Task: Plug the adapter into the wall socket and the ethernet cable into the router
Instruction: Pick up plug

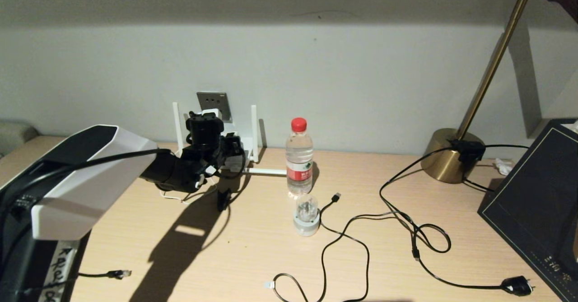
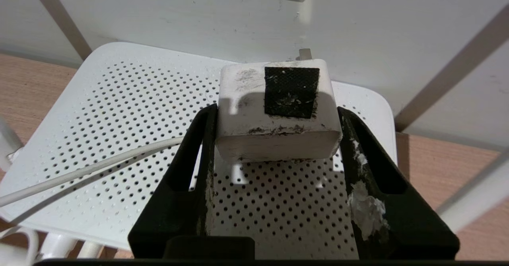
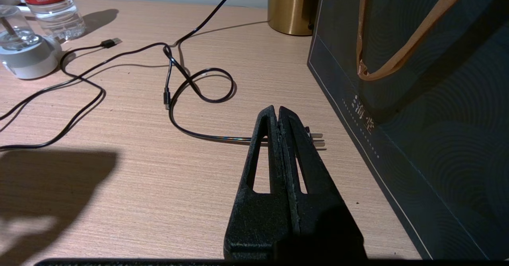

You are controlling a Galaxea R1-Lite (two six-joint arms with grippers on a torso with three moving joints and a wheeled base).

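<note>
Over the router (image 2: 119, 131), adapter (image 2: 274, 111) between left claw (image 2: 276, 119) fingers.

I'm at a home or hotel-room desk (image 1: 253, 248). A brass lamp (image 1: 447, 160), water bottle (image 1: 299, 157) and gift bag (image 3: 417, 99) stand by my wall.

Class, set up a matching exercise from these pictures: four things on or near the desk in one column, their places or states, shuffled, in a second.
1. small white adapter block
2. red-capped clear water bottle
3. brass lamp base
4. right hand

A. shut, empty, over the desk
B. far right, by the wall
C. clamped in the left hand
D. upright, right of the white perforated router

Pairs: 1-C, 2-D, 3-B, 4-A
</note>
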